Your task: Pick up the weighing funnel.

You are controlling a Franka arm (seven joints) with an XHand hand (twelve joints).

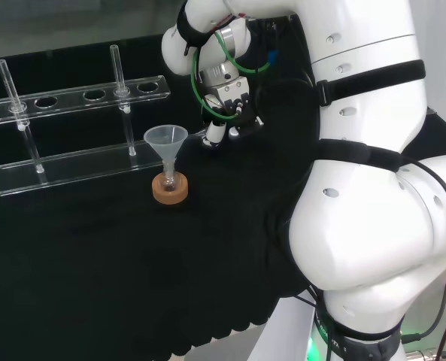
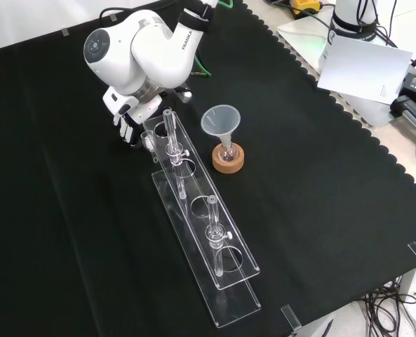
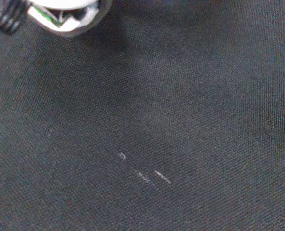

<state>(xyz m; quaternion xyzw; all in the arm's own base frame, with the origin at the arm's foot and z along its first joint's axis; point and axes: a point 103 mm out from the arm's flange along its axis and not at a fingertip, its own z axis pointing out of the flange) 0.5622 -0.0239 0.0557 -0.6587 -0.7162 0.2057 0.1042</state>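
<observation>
The hand (image 1: 226, 105) hangs low over the cloth to the right of the big funnel in the head view, its fingers (image 1: 214, 138) curled downward. A small clear weighing funnel (image 1: 196, 135) juts out from those fingertips toward the big funnel. In the front view the same clear piece (image 2: 149, 139) sits just right of the hand (image 2: 127, 121), by the far end of the rack, with the curled fingers closed at its stem end. The wrist view looks at black cloth with a few faint glints (image 3: 142, 173).
The big funnel (image 1: 166, 140) stands in a small flask on a cork ring (image 1: 170, 189), left of the hand in the head view. A long clear test tube rack (image 2: 208, 246) with upright tubes (image 2: 170, 133) runs close beside the hand. The arm's white links (image 1: 365, 188) stand at the right.
</observation>
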